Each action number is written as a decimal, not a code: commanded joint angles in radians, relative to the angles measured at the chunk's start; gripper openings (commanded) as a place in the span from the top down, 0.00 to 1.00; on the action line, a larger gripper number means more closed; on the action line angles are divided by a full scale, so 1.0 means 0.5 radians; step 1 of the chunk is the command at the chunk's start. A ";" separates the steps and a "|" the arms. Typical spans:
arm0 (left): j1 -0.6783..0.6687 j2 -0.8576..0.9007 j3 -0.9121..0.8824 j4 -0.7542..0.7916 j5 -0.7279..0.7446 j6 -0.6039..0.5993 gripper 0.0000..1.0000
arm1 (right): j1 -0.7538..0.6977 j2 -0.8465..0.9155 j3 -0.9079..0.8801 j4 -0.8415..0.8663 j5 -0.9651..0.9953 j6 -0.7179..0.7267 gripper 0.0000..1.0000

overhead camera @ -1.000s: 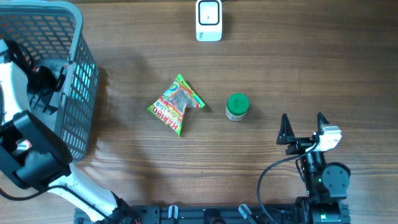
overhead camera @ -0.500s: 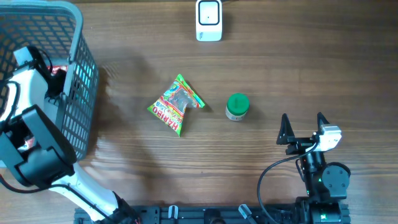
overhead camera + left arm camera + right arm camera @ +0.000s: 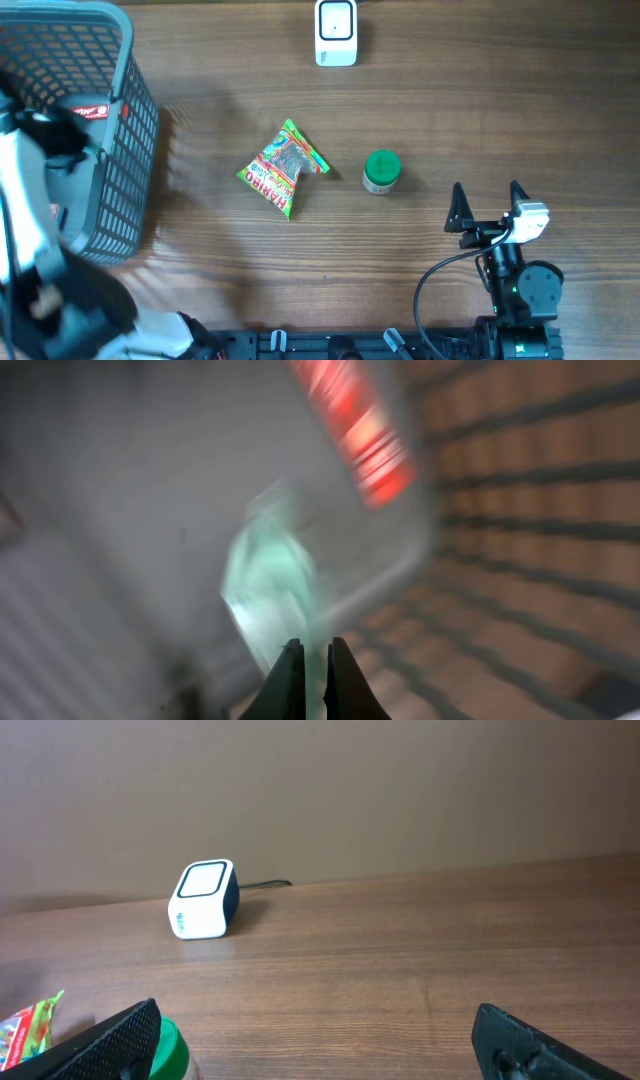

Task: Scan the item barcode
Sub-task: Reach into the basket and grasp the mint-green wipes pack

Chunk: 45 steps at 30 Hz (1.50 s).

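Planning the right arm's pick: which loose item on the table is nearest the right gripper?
The green-lidded jar, standing between the candy bag and the open right gripper. The bag lies flat farther off, toward the basket.

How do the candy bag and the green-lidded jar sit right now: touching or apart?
Apart. The overhead view shows a strip of bare tabletop between the candy bag and the green-lidded jar.
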 commanded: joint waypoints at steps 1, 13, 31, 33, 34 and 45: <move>0.014 -0.535 0.073 -0.024 -0.008 0.035 0.96 | 0.006 -0.001 -0.003 0.005 0.032 -0.002 0.00; 0.003 -0.874 0.073 -0.295 -0.481 -0.179 0.00 | 0.006 -0.001 -0.003 0.005 0.032 -0.002 0.00; 0.089 0.130 -0.084 -0.694 -0.935 -0.536 0.00 | 0.006 -0.001 -0.003 0.005 0.032 -0.003 0.00; 0.118 0.130 -0.202 -0.597 -0.948 -0.536 0.00 | 0.006 -0.001 -0.003 0.005 0.032 -0.003 0.00; 0.130 0.131 -0.265 -0.537 -0.945 -0.536 0.00 | 0.006 -0.001 -0.003 0.005 0.032 -0.002 0.00; 0.140 0.131 -0.932 0.351 -0.838 -0.523 0.00 | 0.006 -0.001 -0.003 0.005 0.032 -0.002 0.00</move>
